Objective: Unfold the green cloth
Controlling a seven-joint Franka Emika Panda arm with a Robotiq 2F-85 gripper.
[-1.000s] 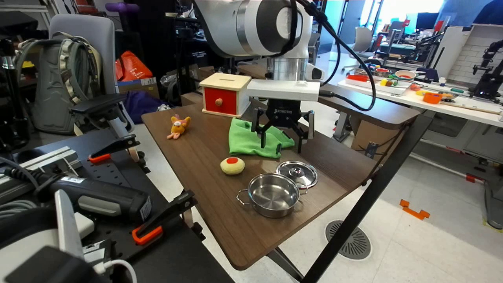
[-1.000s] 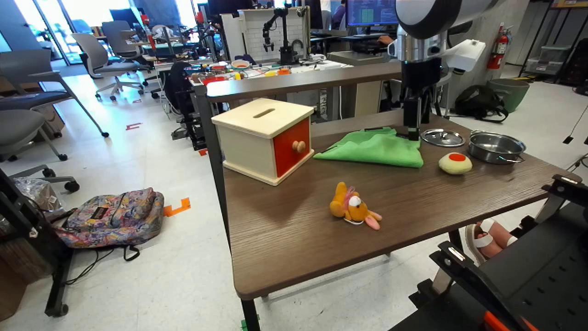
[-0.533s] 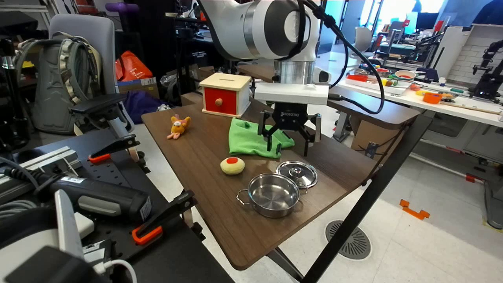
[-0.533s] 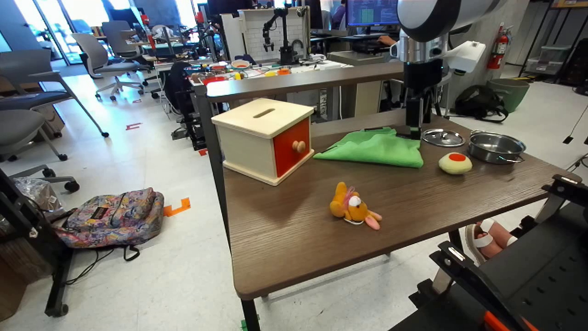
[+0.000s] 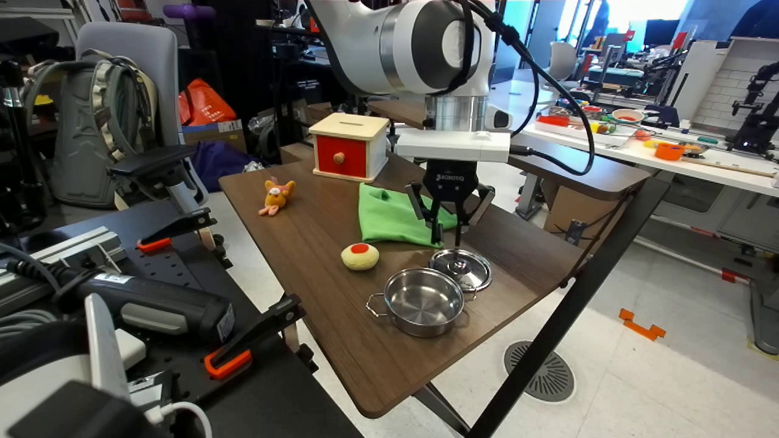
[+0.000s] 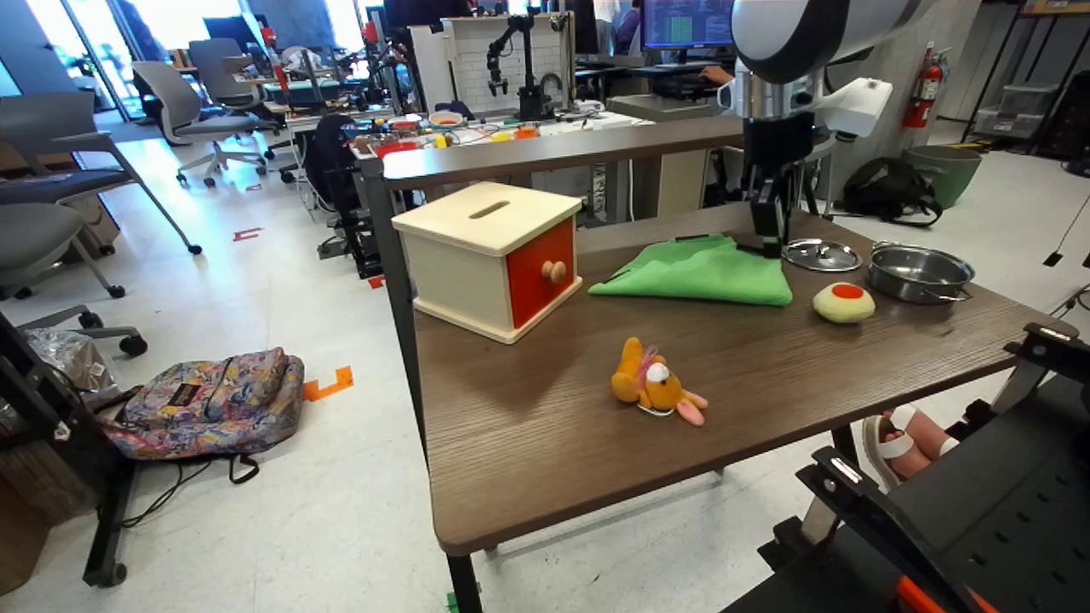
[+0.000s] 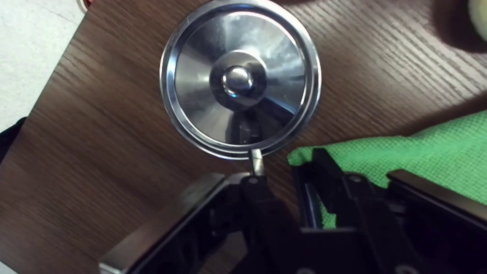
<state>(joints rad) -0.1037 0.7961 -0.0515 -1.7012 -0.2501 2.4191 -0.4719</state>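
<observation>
The green cloth (image 5: 392, 216) lies folded and rumpled on the brown table, showing in both exterior views. My gripper (image 5: 447, 239) points straight down at the cloth's corner near the pot lid. Its fingers stand apart with a narrowed gap. In the wrist view the cloth (image 7: 426, 156) runs under one finger (image 7: 323, 161), and its tip pokes into the gap beside that finger. Bare wood shows between this tip and the opposite finger (image 7: 257, 161), which overlaps the lid's rim in view. Whether it touches the lid, I cannot tell. A dark strip edges the cloth there.
A steel lid (image 5: 461, 267) and a steel pot (image 5: 424, 302) stand close to the gripper. A yellow toy with a red spot (image 6: 844, 304) sits beside the cloth. Farther off are an orange plush toy (image 6: 651, 383) and a wooden box with a red drawer (image 6: 490, 255).
My gripper first shifted toward the lid side while wide open, then its fingers came much nearer each other. The cloth has slid slightly toward the lid.
</observation>
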